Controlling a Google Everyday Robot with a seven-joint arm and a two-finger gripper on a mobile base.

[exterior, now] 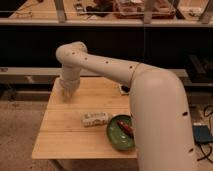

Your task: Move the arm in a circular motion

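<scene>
Gripper: over table left-rear corner, pointing down; open or closed, cannot tell. Arm: long axis from right foreground up-left to elbow, then down to gripper. Plate, packet: right-front of gripper, beneath arm.

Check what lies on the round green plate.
A reddish-brown elongated food piece lies on the round green plate; the cream-white robot arm covers its right edge. The gripper hangs over the wooden table's left rear corner.
</scene>
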